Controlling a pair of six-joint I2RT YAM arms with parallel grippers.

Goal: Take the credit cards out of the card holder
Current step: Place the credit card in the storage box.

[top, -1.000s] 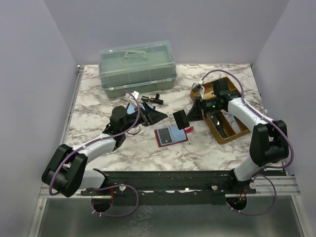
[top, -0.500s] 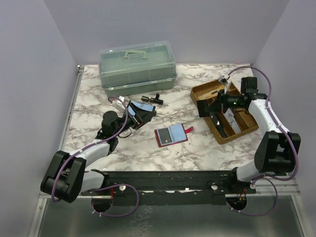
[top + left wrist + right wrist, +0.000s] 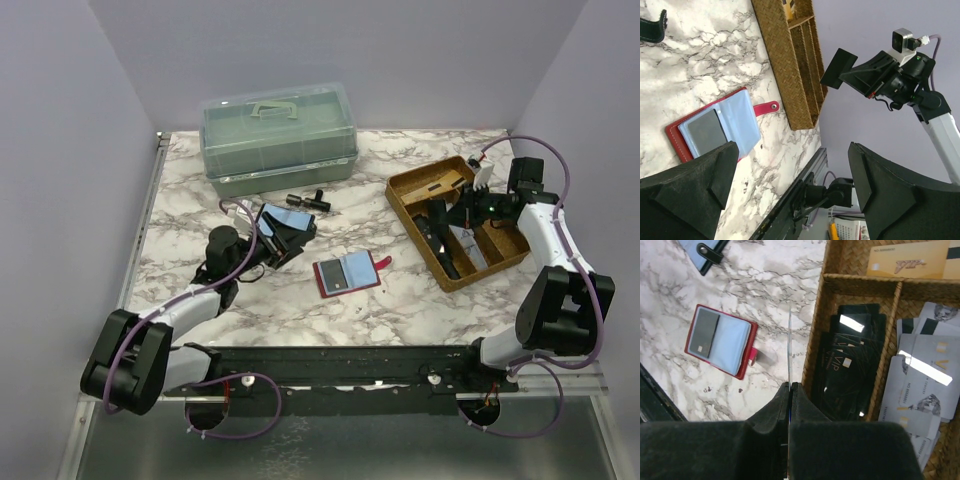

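At mid-worktop [image 3: 330, 320], lying open and flat: red card holder [image 3: 346, 273], closing tab pointing toward the wicker tray [image 3: 500, 262], one dark card [image 3: 706, 332] in its left pocket. Over the tray's left side: right end effector [image 3: 789, 386], pressed together on a thin card [image 3: 838, 68], edge-on in the wrist view, above a stack of black cards [image 3: 852, 365]. Beyond and left of the holder, apart from it: left end effector [image 3: 790, 200], spread wide, holding nothing.
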